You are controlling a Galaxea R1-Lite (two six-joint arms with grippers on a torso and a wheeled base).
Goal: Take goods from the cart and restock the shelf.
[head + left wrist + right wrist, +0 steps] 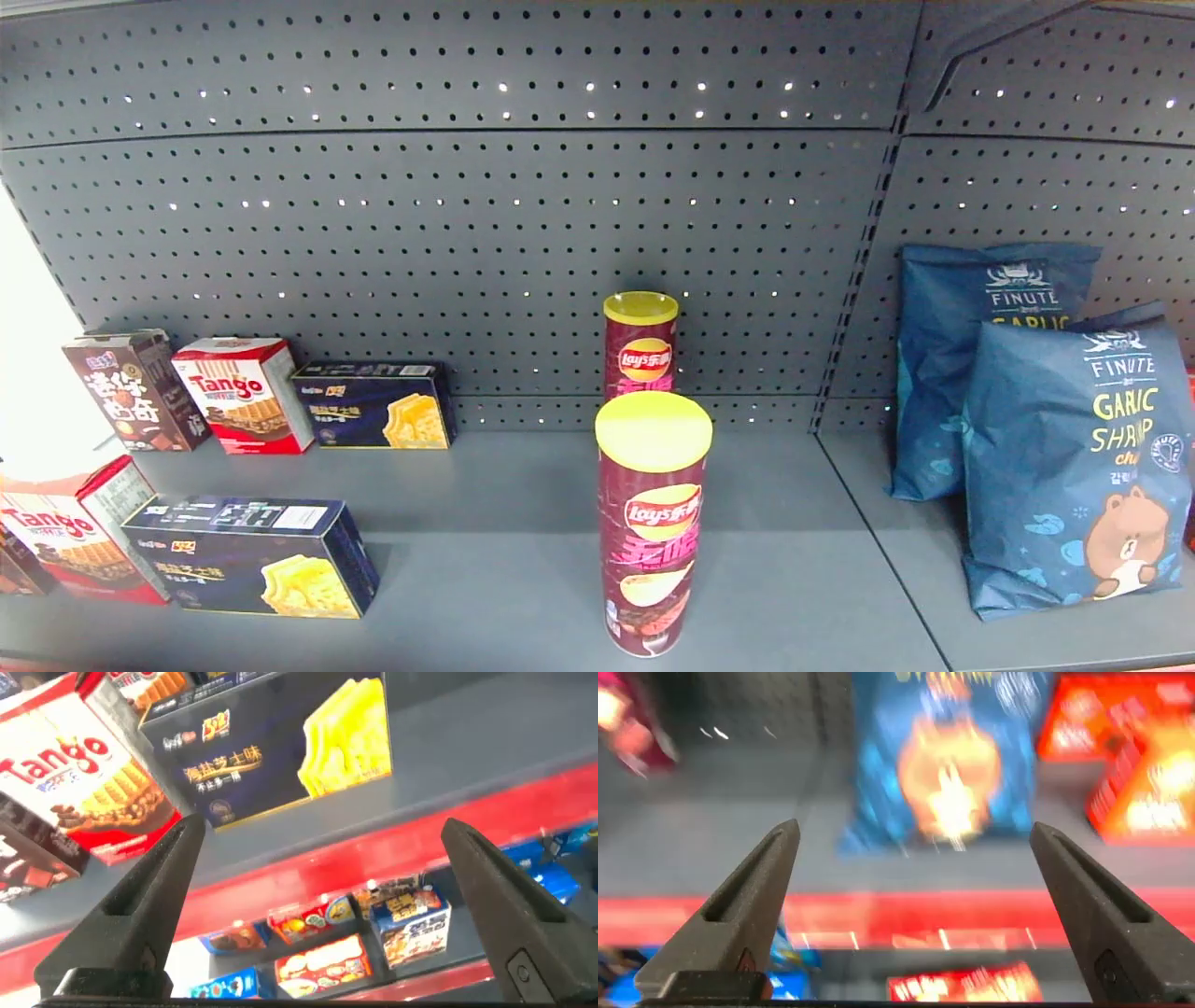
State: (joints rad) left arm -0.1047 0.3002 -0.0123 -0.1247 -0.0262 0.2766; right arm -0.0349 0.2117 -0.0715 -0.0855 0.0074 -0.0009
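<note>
Left claw (pixel 322 826) spread; front maroon yellow-lidded can (pixel 651 523) upright.

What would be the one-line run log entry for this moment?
left gripper: open, empty, facing dark blue box | right gripper: open, empty, facing blue bag | front chip can, rear chip can: upright on shelf

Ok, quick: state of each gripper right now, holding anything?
Left gripper: open, fingers wide apart, holding nothing.
Right gripper: open, fingers wide apart, holding nothing.
</note>
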